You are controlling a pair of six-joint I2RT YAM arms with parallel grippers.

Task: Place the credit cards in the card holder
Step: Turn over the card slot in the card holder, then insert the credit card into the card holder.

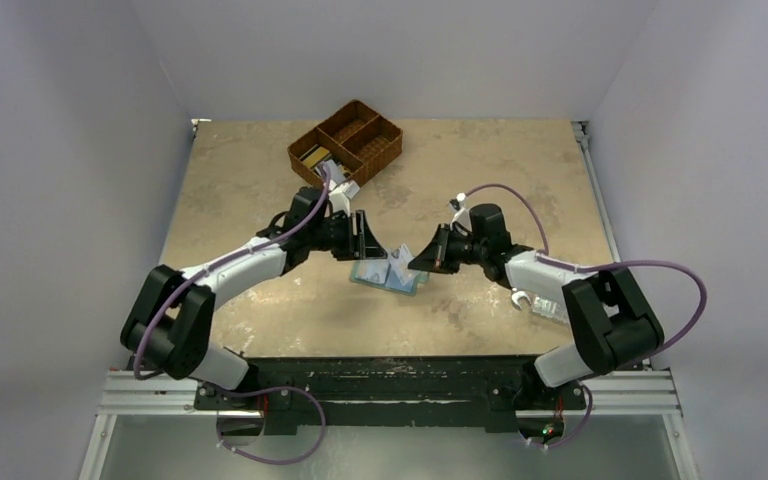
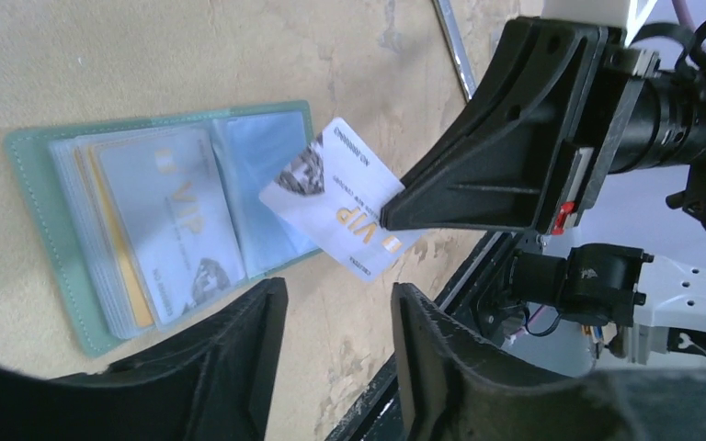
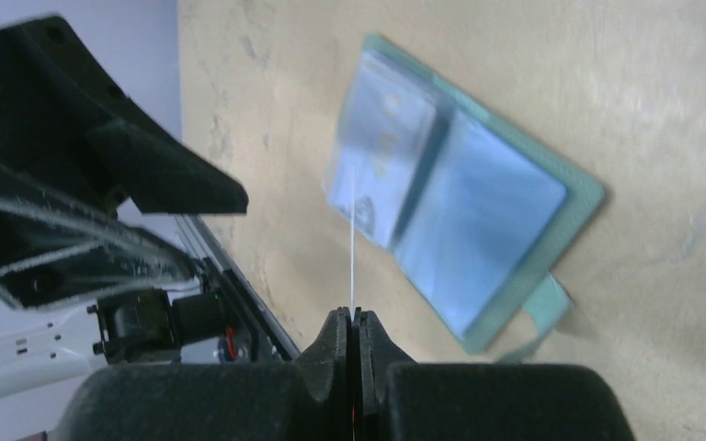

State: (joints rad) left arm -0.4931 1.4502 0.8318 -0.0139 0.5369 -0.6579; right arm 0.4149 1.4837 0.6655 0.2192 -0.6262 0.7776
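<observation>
White credit card point(image 2: 340, 197) is hanging clamped by one edge in the right pincer point(image 3: 353, 317), free end pointing at the card holder point(image 2: 37, 211) just below, which is lying open on the desk point(image 1: 520, 170), its sleeves holding more cards point(image 2: 161, 220); left pincer point(image 2: 340, 303) is hovering beside, part-open and empty; wicker basket point(image 1: 390, 150) is standing well apart at the back, its contents too small to identify.

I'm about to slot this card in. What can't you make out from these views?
- Left wrist: cards stacked in the card holder overlap; count unclear.
- Right wrist: the card in the right gripper is edge-on, face hidden; holder blurred.
- Top: basket contents too small.
</observation>
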